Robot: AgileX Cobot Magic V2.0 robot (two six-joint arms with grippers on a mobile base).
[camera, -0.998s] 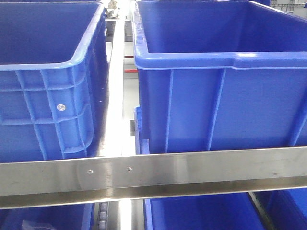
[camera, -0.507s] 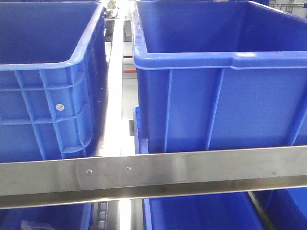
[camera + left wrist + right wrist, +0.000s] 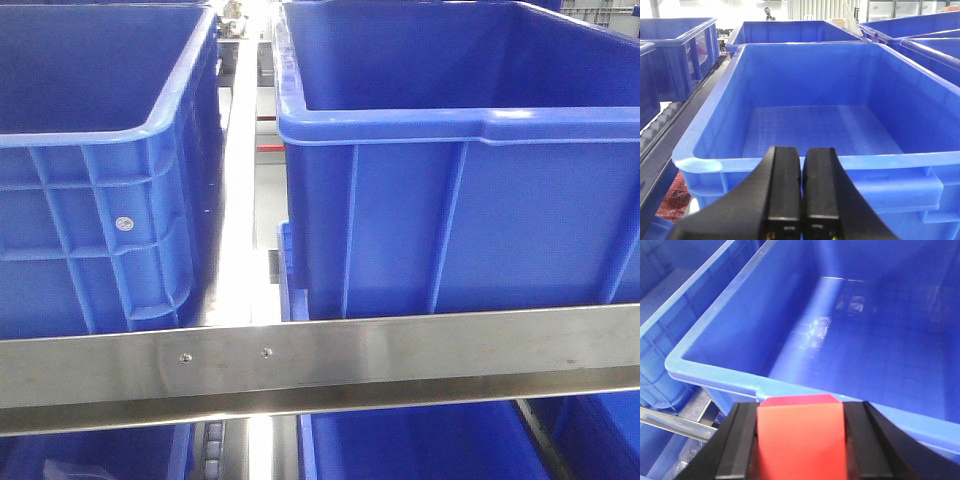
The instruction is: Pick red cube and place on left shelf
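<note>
The red cube (image 3: 801, 440) is clamped between the black fingers of my right gripper (image 3: 801, 407), which is shut on it. The cube hangs just in front of the near rim of a big blue crate (image 3: 715, 367), slightly above it. My left gripper (image 3: 802, 150) is shut with nothing in it, its fingers pressed together before the near rim of another empty blue crate (image 3: 715, 162). In the front view the shelf's steel rail (image 3: 400, 350) runs across, with a blue crate (image 3: 100, 135) on its left side. Neither gripper shows in that view.
A second blue crate (image 3: 400, 125) stands on the right of the shelf, a narrow bright gap (image 3: 240, 200) between the two. More blue crates (image 3: 410, 440) sit on the level below. Further crates (image 3: 675, 30) line the back of the left wrist view.
The crates in the front view sit a touch further left than a second ago. Nothing else differs there.
</note>
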